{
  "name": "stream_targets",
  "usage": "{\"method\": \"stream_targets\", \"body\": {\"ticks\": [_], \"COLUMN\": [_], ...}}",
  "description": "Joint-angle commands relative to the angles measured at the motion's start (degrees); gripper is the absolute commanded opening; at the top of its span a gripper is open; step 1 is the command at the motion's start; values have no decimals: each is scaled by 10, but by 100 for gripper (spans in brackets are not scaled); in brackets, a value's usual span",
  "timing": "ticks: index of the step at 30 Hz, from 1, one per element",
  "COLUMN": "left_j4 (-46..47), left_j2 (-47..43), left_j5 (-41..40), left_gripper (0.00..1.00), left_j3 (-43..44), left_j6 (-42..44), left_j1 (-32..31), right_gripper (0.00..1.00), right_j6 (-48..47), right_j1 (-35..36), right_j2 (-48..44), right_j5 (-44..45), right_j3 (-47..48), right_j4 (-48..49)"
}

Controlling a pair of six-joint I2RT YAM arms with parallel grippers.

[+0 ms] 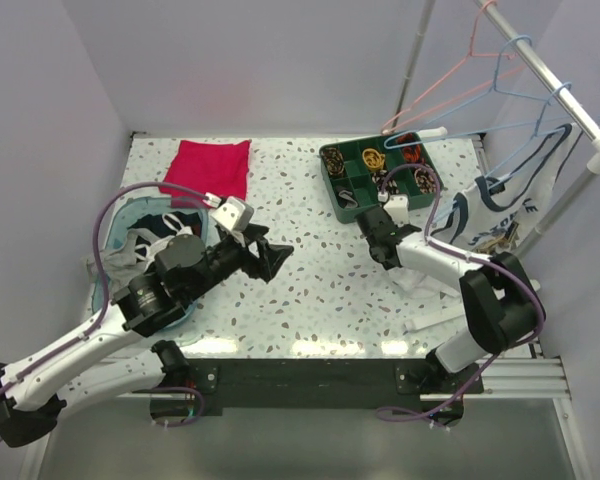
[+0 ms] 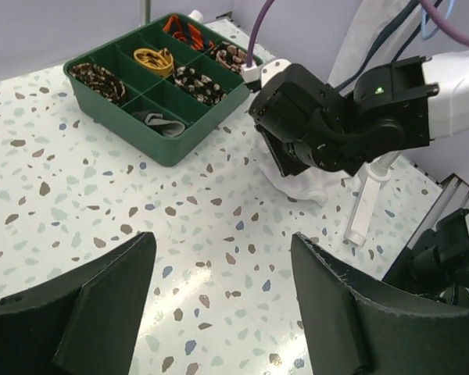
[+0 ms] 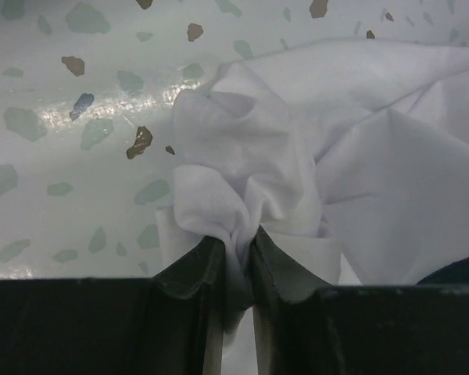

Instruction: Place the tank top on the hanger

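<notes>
Stooping — right pincer (image 3: 238,250) pinching tank top (image 3: 375,156), perhaps hem

Finishes you're looking at: cloth, gloss, plastic.
Soft white matt cloth tank top (image 3: 336,156), creased; speckled terrazzo-look tabletop (image 1: 310,290), smooth, glossy with glare; dark green divided plastic tray (image 2: 180,152), smooth low sheen; right gripper (image 3: 236,244) fingers matt black.

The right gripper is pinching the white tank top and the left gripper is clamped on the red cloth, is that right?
Not quite. The right gripper does pinch the tank top, but the left gripper is open and holds nothing, as the left wrist view shows; the red cloth lies apart from it in the top external view.
</notes>
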Motion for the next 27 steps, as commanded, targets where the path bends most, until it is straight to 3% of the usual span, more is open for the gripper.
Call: {"method": "stream_targets", "body": {"ticks": [1,3,12,20,24,27], "left_j4": [9,9,-6,-41,-74,-89], "left_j2": [7,10,31,60,97,117], "left_j5": [-13,-20,-66,-119,-138,-142], "left_gripper": [75,75,82,91,92,98], "left_j3": [-13,-16,-22,-9,9,18], "left_j6": [-35,-42,-77,-119,-142,-152], "left_j1": [3,3,5,14,21,27], "right_gripper": [36,52,82,93,94,97], "right_j6": [11,7,3,-8,-8,-10], "right_j1": [3,3,27,93,134,157], "right_j2": [-23,-32,-96,-127,-152,-170], "right_j5": [-25,-41,-73,-86,-120,-149], "right_j3": [-4,-17,-2,41,56,55], "right_j4": [18,32,9,-34,-39,-21]}}
